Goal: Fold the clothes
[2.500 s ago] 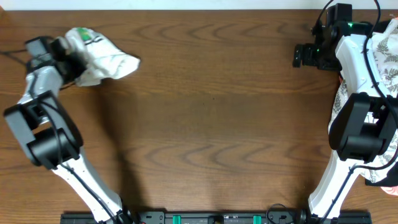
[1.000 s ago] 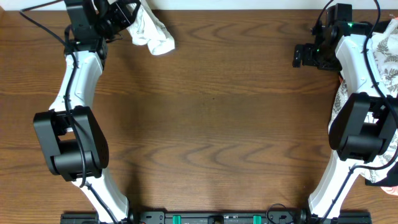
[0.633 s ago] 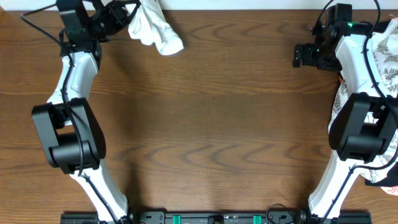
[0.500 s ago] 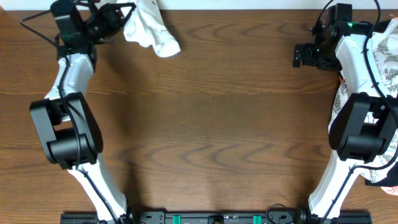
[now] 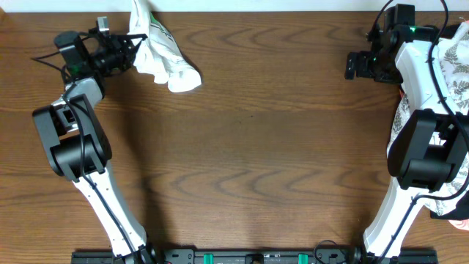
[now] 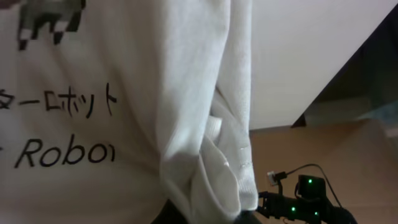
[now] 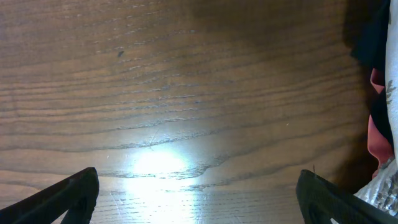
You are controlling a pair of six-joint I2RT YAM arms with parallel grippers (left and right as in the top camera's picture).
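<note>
Big brown wooden table (image 5: 249,147) fills the floor of the scene, grain running side to side. Two white-and-black arms rise from its near edge: the left arm (image 5: 73,139) reaches up to the far left corner, and the right arm (image 5: 421,147) stands along the right side, its wrist bent back toward the far edge.

And there's the white T-shirt (image 5: 163,59), bunched into a loose bundle at the far left of the table and trailing rightward from the left arm's tip. From above I can't tell whether its lower end touches the wood. In the left wrist view the cloth hangs right against the lens in deep folds.

Over on the right edge, a white cloth with a grey fern-leaf print (image 5: 456,66) lies heaped just behind the right arm, well apart from the shirt.

The left gripper (image 5: 134,50) is clamped tight on the shirt's upper end, jaws pinched together into the fabric. The right gripper (image 5: 353,66) is spread as wide as it goes and holds nothing; its dark fingers (image 7: 74,186) sit at the bottom corners of its own view with only bare wood between them.

Smallest of all, the shirt's black print (image 6: 62,124): a line of Japanese characters above slanted letters reading "Robo", the rest lost in a fold.
</note>
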